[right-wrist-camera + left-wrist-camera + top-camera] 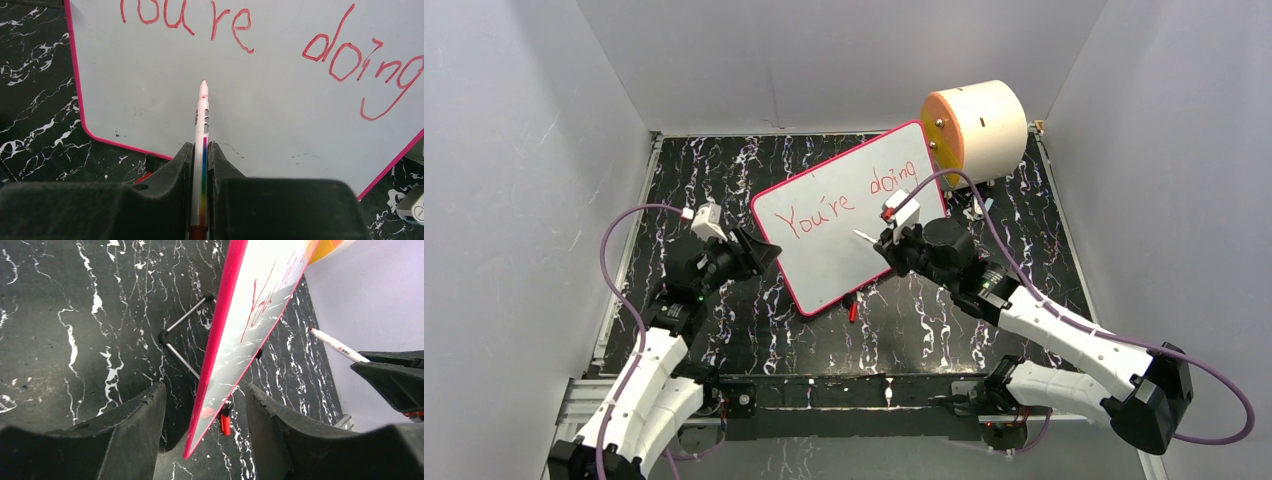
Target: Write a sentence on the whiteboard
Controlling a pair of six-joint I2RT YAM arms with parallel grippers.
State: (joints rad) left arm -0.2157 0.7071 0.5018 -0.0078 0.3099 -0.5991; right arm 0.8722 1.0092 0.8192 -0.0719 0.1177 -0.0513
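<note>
The whiteboard (844, 235) with a pink-red frame stands tilted on a wire stand in the middle of the table. Red lettering (844, 197) on it reads "You're doing" in one line, and it also shows in the right wrist view (240, 25). My right gripper (200, 146) is shut on a white marker (202, 110). The marker's tip points at the blank face (280, 115) below "You're", and in the left wrist view the marker (337, 346) sits a little off the board. My left gripper (205, 386) is open, with its jaws on either side of the board's lower left edge (215, 360).
A cream cylinder with an orange face (979, 125) stands behind the board at the back right. A red marker cap (853, 311) lies on the black marbled table by the board's near edge. The wire stand (182, 340) sits behind the board. Grey walls enclose the table.
</note>
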